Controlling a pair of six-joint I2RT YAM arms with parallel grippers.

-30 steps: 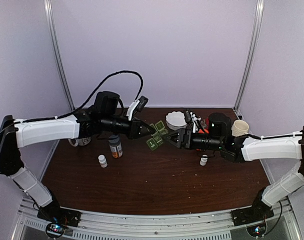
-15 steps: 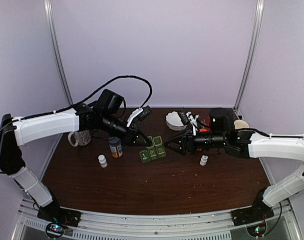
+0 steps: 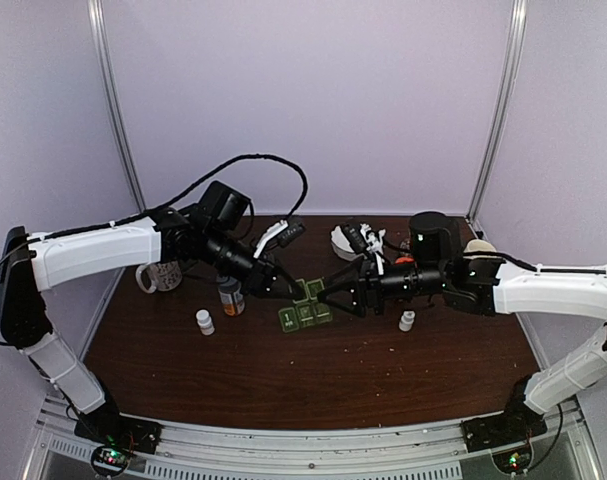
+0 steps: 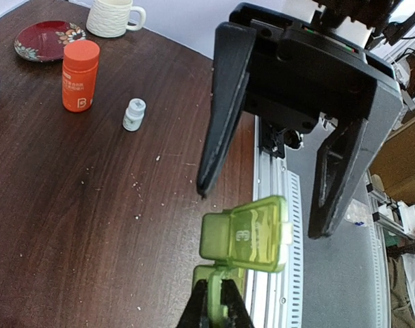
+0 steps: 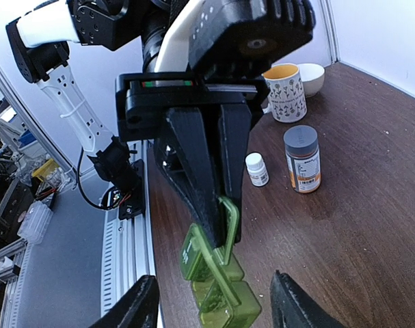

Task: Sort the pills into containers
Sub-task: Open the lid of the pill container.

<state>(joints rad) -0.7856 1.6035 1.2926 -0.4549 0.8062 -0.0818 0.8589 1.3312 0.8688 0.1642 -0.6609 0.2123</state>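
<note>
Top external: pill box (image 3: 305,314) long axis left-right; left claw (image 3: 289,291) pinches its raised lid (image 3: 309,289); right claw (image 3: 330,294) open.

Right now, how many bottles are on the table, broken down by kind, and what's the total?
Small white bottles: 2
Grey-capped labelled bottle: 1
Orange bottle: 1
Total: 4
</note>
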